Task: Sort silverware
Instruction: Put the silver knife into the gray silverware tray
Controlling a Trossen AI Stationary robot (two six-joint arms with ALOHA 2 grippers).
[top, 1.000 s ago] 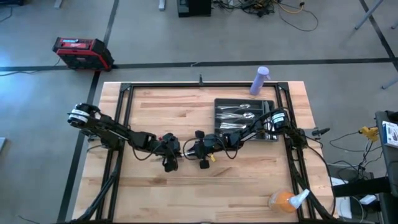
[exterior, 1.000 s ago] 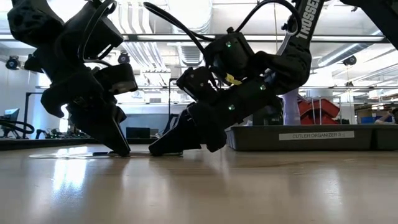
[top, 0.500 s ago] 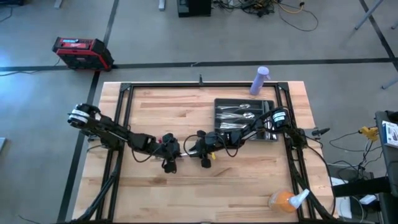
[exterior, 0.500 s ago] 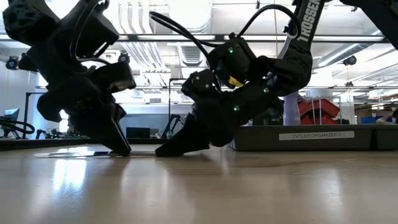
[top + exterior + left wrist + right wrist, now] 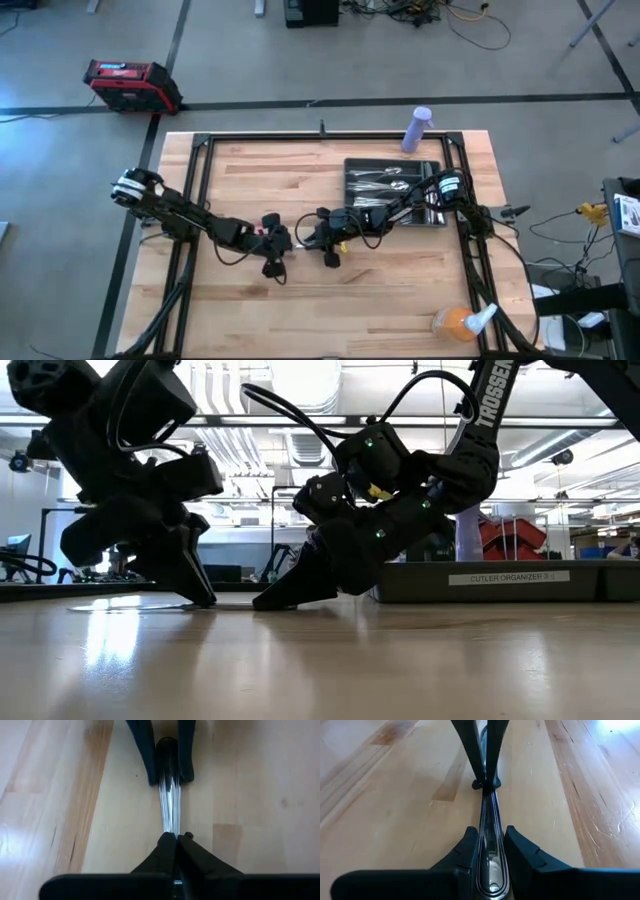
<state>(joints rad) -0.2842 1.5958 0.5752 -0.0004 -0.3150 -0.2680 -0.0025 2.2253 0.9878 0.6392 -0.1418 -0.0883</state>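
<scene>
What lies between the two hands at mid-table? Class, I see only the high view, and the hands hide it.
Observer: One slim piece of silverware, lying on the table; the left wrist view shows it.
Operator: Which hand has it?
Observer: The left hand is shut on its slimmer end. The right hand sits at the broad handle end.
Operator: Is anything written on the tray?
Observer: Yes. In the low view, the tray wall carries a label reading CUTLER ORGANIZER.
</scene>
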